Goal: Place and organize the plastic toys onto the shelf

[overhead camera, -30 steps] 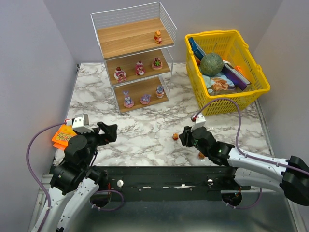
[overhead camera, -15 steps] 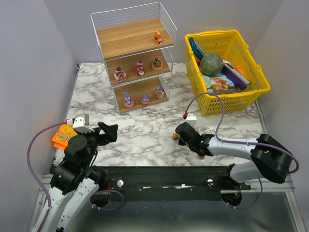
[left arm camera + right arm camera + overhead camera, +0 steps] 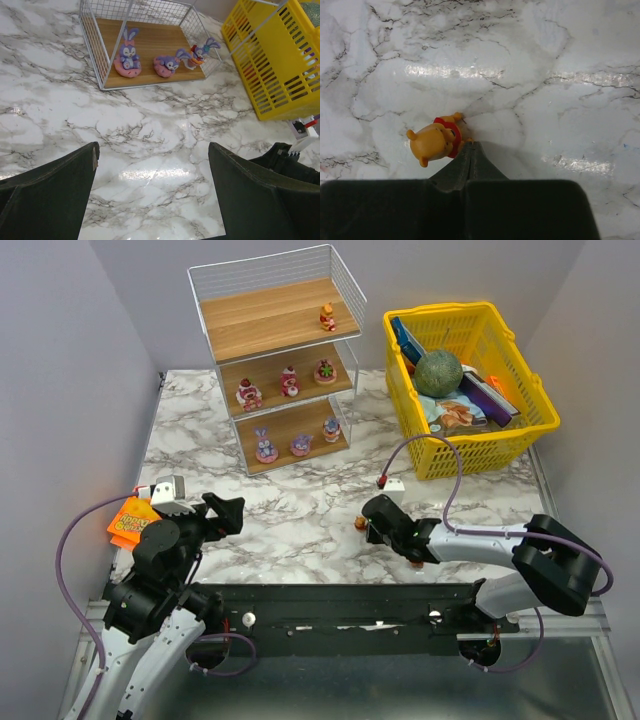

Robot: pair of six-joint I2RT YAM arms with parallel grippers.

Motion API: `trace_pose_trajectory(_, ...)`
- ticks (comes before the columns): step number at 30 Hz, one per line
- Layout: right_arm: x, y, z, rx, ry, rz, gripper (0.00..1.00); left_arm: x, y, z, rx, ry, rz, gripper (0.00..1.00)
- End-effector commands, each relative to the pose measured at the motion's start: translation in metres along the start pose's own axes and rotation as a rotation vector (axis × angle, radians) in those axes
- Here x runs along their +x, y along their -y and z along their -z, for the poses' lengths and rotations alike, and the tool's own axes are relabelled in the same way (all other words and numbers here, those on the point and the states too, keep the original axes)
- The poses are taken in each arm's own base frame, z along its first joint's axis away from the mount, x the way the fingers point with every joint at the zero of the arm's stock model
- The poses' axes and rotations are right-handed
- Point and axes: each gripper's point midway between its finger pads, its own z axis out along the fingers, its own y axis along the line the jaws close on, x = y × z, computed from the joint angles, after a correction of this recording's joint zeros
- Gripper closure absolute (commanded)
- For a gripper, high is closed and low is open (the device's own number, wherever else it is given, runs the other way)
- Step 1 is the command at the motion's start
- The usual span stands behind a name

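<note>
A small orange-yellow bear toy (image 3: 436,141) in a red shirt lies on the marble beside my right gripper (image 3: 470,145). That gripper is shut, its fingers pressed together, and the toy touches the left finger's tip from outside. From above, the toy (image 3: 361,523) sits just left of the right gripper (image 3: 367,521). The shelf (image 3: 270,315) holds one toy (image 3: 327,317) on top, three on the middle board (image 3: 290,382) and three purple rabbits on the bottom board (image 3: 155,50). My left gripper (image 3: 152,150) hangs open over bare marble, holding nothing.
A yellow lattice basket (image 3: 470,455) with a green ball (image 3: 438,372) stands at the right, its wall (image 3: 270,65) also in the left wrist view. An orange packet (image 3: 127,523) lies at the table's left edge. Something small and orange (image 3: 417,562) peeks out by the right forearm.
My right gripper has closed from partly open to shut and its wrist has dropped low next to the bear toy. The left arm has stayed still.
</note>
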Motion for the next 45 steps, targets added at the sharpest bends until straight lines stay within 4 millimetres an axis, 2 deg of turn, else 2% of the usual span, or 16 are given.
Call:
trace_pose_trajectory(1, 0.005, -0.010, 0.001, -0.062, -0.011, -0.039, 0.97, -0.001, 0.003, 0.000, 0.021, 0.012, -0.010, 0.01)
trace_pose_trajectory(14, 0.010, -0.038, -0.010, -0.176, -0.022, -0.042, 0.99, -0.001, 0.002, 0.000, 0.016, 0.012, -0.010, 0.01)
trace_pose_trajectory(16, 0.013, -0.037, -0.011, -0.172, -0.027, -0.043, 0.99, -0.002, 0.002, 0.000, 0.017, 0.013, -0.009, 0.01)
trace_pose_trajectory(18, 0.015, -0.033, -0.008, -0.159, -0.031, -0.048, 0.99, -0.001, 0.002, 0.000, 0.015, 0.011, -0.010, 0.01)
trace_pose_trajectory(23, 0.018, -0.022, 0.016, -0.170, 0.005, -0.030, 0.98, -0.001, 0.002, 0.000, 0.017, 0.011, -0.010, 0.01)
trace_pose_trajectory(24, 0.018, -0.020, 0.019, -0.166, 0.012, -0.020, 0.89, 0.000, 0.002, -0.001, 0.017, 0.008, -0.010, 0.01)
trace_pose_trajectory(26, 0.015, -0.018, 0.027, -0.173, 0.047, 0.012, 0.80, -0.001, 0.002, 0.000, 0.019, 0.012, -0.011, 0.01)
trace_pose_trajectory(27, 0.020, -0.012, 0.027, -0.165, 0.046, 0.025, 0.71, -0.001, 0.002, 0.000, 0.019, 0.012, -0.009, 0.01)
trace_pose_trajectory(30, 0.022, -0.010, 0.029, -0.176, 0.070, 0.084, 0.60, -0.002, 0.002, 0.000, 0.021, 0.014, -0.008, 0.01)
trace_pose_trajectory(34, 0.024, -0.010, 0.021, -0.152, 0.097, 0.139, 0.46, -0.003, 0.003, 0.001, 0.022, 0.019, -0.007, 0.01)
trace_pose_trajectory(35, 0.021, -0.016, 0.020, -0.171, 0.120, 0.146, 0.44, -0.002, 0.002, 0.000, 0.019, 0.015, -0.008, 0.01)
trace_pose_trajectory(38, 0.022, -0.020, 0.010, -0.161, 0.146, 0.153, 0.32, -0.002, 0.002, 0.001, 0.018, 0.016, -0.008, 0.01)
trace_pose_trajectory(39, 0.020, -0.020, 0.007, -0.157, 0.158, 0.150, 0.24, -0.001, 0.002, 0.000, 0.017, 0.013, -0.009, 0.01)
trace_pose_trajectory(43, 0.022, -0.026, -0.007, -0.142, 0.166, 0.176, 0.19, -0.002, 0.002, 0.000, 0.019, 0.014, -0.010, 0.01)
trace_pose_trajectory(44, 0.030, -0.018, -0.013, -0.098, 0.140, 0.198, 0.18, -0.002, 0.002, 0.000, 0.019, 0.014, -0.010, 0.01)
trace_pose_trajectory(45, 0.028, -0.019, -0.017, -0.082, 0.146, 0.199, 0.18, -0.001, 0.002, 0.000, 0.018, 0.013, -0.011, 0.01)
